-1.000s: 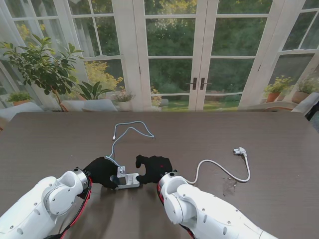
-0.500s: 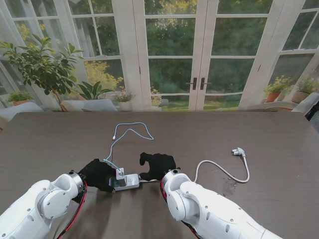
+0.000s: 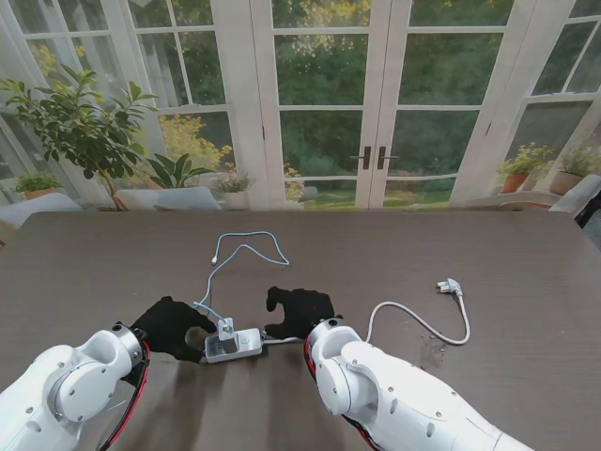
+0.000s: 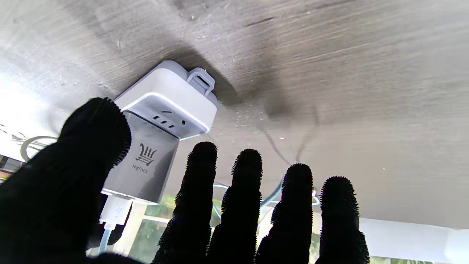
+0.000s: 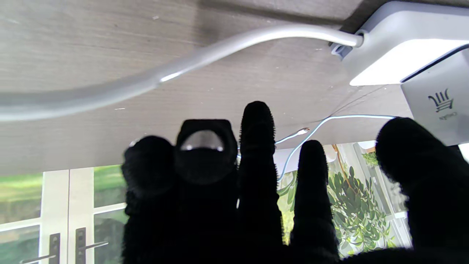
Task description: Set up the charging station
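Power strip between (untouched) left hand; right hand

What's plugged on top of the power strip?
A grey charger block sits in the power strip, a pale USB cable leaving it. Its prongs and the socket beneath are covered.

Dark wood-grain table, matt and faintly scuffed. Smooth white plastic power strip, satin grey charger plugged in. Fuzzy black cloth covers the left hand.
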